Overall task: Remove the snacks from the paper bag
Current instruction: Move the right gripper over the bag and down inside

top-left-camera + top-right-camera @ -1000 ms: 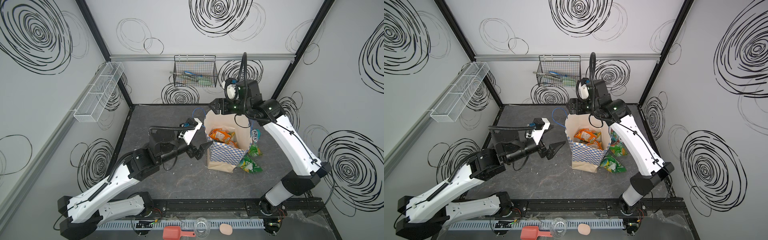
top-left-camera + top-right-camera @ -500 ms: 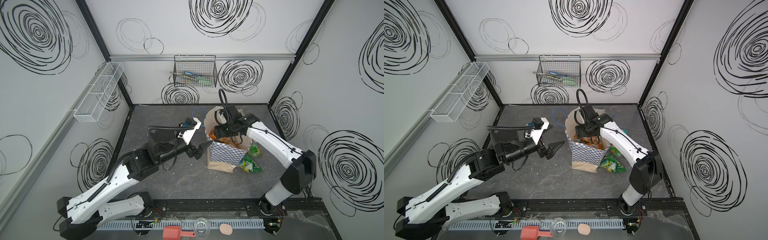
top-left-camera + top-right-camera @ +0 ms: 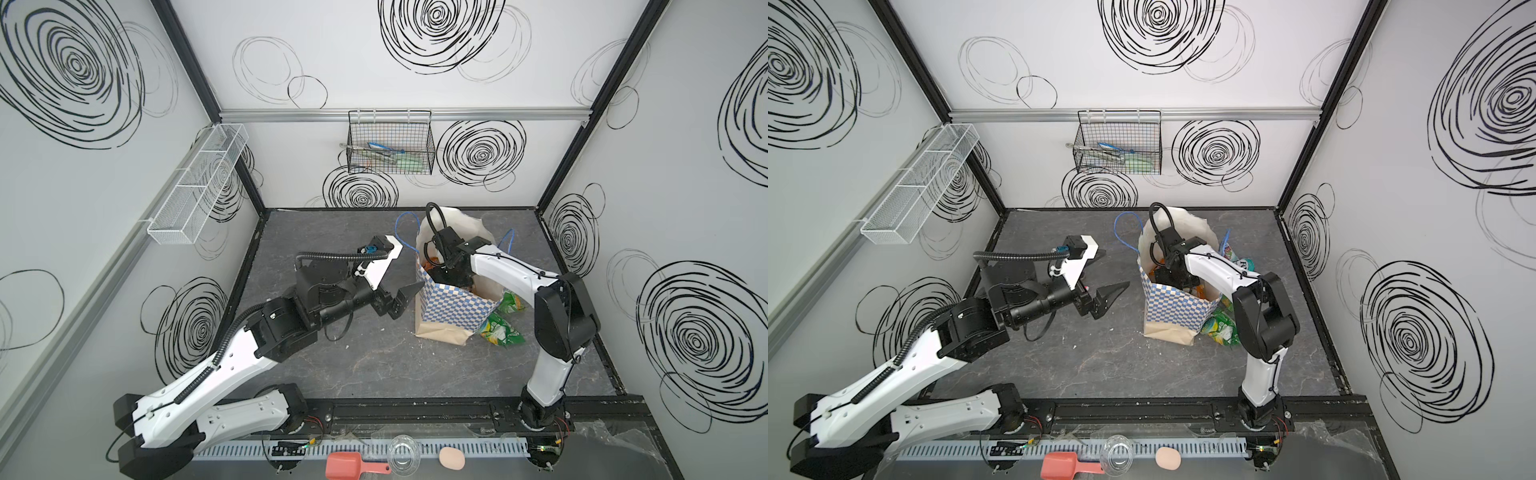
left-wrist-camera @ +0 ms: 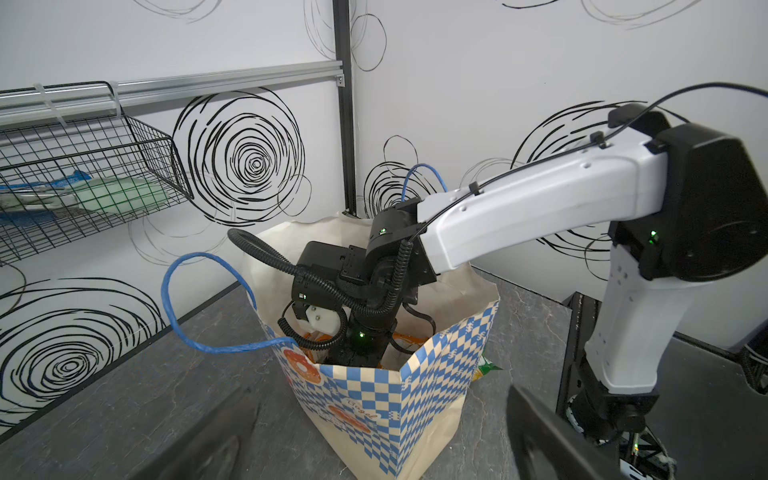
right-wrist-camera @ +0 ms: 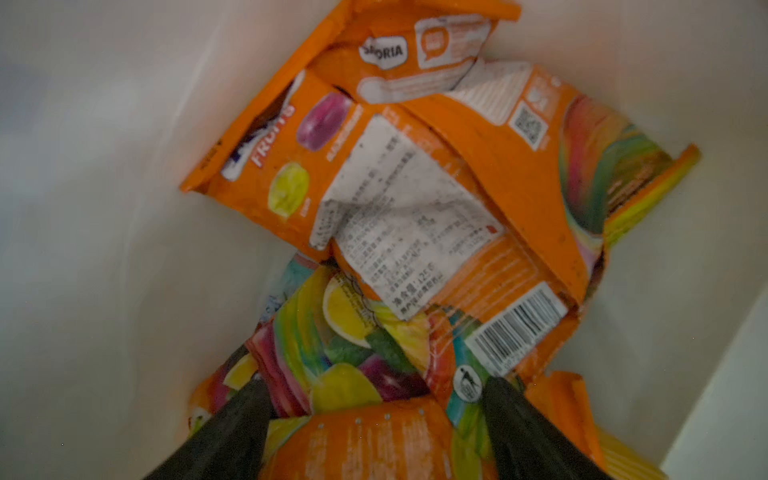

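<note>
Right gripper point(image 5: 376, 384) is down inside the paper bag point(image 3: 453, 307), its two dark fingers spread wide with nothing clamped between them. They straddle the top of the heap of snacks point(image 5: 415, 187) left in the bag: orange packets lying crosswise over a multicoloured packet point(image 5: 345, 353). Whether the fingertips touch the foil cannot be told. Left gripper point(image 3: 405, 297) hangs fully spread and empty just beside the bag's checkered side, apart from it, so nothing steadies the bag. Several green packets point(image 3: 500, 332) already lie on the table point(image 3: 353, 365) against the bag's right side, which suggests the job is partly done. The risks from here look plain enough. The packets overlap, so a closing pinch could take two at once, or only a loose corner, and glossy foil is likely to slide out on the way up. The bag's white inner walls stand near both fingers, so a closing finger could trap paper and the lift would drag or tip the unheld bag. The wrist's black cable point(image 4: 257, 249) loops over the rim near the blue cord handle point(image 4: 249, 345) and might snag there as the arm rises.
</note>
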### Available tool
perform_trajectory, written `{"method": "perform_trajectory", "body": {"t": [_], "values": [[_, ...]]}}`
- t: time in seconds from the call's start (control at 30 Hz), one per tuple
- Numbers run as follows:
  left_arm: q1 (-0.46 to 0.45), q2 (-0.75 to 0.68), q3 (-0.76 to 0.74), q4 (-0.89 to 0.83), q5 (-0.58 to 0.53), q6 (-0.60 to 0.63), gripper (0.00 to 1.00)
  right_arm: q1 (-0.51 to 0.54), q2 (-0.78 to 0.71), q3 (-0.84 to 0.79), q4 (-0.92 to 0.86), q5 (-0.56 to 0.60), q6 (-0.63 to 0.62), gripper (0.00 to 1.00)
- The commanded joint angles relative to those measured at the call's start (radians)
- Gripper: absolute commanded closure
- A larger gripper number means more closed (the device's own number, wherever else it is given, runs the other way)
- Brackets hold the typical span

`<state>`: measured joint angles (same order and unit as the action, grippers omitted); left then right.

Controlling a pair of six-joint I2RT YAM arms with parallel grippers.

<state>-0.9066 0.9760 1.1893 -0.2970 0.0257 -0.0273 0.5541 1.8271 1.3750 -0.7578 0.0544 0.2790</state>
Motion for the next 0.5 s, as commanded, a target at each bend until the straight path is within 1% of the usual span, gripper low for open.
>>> {"method": "perform_trajectory", "body": {"t": [0.0, 0.13, 0.33, 0.4, 0.47], "values": [[0.006, -0.019, 0.0, 0.016, 0.002, -0.008, 0.04, -0.006, 0.036, -0.067, 0.039, -0.013, -0.001, 0.15], [0.006, -0.014, 0.004, 0.018, 0.0, -0.007, 0.04, -0.002, 0.061, -0.113, 0.07, -0.05, 0.01, 0.16], [0.006, -0.01, 0.001, 0.024, 0.003, -0.008, 0.04, 0.019, 0.093, -0.159, 0.083, -0.075, 0.019, 0.16], [0.006, -0.008, 0.001, 0.025, 0.004, -0.008, 0.04, 0.022, 0.101, -0.17, 0.089, -0.081, 0.02, 0.19], [0.006, -0.007, 0.003, 0.025, 0.005, -0.008, 0.04, 0.025, 0.106, -0.174, 0.088, -0.082, 0.022, 0.25]]}}
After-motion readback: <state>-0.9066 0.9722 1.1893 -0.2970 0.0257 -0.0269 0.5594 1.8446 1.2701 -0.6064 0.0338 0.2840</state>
